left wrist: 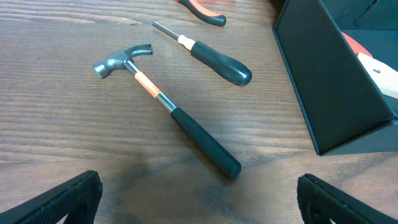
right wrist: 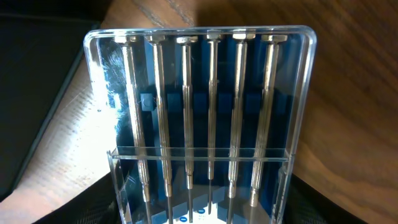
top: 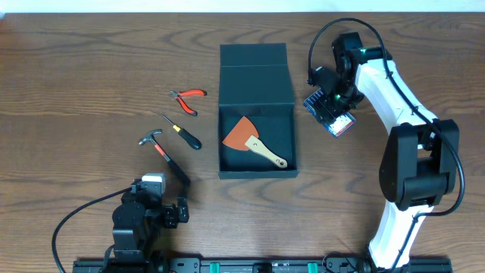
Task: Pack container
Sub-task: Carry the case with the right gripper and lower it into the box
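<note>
The black container [top: 235, 162] stands open at the table's middle, its lid flap laid back. An orange scraper [top: 246, 136] with a pale handle lies inside. My right gripper [top: 333, 114] is shut on a clear blue case of small screwdrivers [right wrist: 199, 99], just right of the container; the jaws [right wrist: 199, 208] hold the case's lower sides. The container's dark side shows at the left of the right wrist view [right wrist: 31, 93]. My left gripper [left wrist: 199, 186] is open and empty, low near the front left [top: 163, 201]. The container's corner also shows in the left wrist view [left wrist: 323, 81].
Left of the container lie a hammer [top: 163, 152] [left wrist: 168, 109], a black-handled screwdriver [top: 184, 134] [left wrist: 211, 56] and red-handled pliers [top: 187, 97] [left wrist: 202, 11]. The hammer's handle end lies just ahead of my left jaws.
</note>
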`<state>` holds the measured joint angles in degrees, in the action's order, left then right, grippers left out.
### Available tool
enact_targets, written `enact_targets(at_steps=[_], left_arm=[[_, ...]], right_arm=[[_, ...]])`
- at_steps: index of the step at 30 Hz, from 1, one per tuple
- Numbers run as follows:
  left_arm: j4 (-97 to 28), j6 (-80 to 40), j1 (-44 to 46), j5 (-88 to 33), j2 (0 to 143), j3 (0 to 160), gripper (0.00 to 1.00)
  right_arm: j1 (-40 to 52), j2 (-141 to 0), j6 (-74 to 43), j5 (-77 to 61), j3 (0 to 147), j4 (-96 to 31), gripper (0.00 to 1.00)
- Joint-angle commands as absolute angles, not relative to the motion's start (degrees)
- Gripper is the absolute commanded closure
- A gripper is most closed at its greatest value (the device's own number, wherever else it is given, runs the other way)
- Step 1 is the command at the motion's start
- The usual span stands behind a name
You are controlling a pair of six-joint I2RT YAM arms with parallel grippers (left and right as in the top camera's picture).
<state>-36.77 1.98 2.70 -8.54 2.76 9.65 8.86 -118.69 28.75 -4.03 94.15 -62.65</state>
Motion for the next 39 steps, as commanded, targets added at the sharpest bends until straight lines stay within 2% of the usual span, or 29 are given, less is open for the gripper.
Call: enact_targets(at_steps=[1,15,27,39], left_arm=[[-36.6,2.8,2.8,-7.9,2.4,9.1,0.01],[-36.6,2.8,2.8,-7.9,2.4,9.1,0.01],[-36.6,2.8,2.8,-7.9,2.4,9.1,0.02],[-36.6,2.8,2.8,-7.9,2.4,9.1,0.02]], right_arm=[[11.0,-116.3,28.1,-4.7,97.1,-63.4,0.4],[20.8,-106.3,29.5,-4.7,98.6,-63.4,0.41],[33.2,-106.0,29.5,-6.1,98.5,-63.0,0.41],[35.0,-109.0,31.8,-9.5,92.4,-61.3,0.4]])
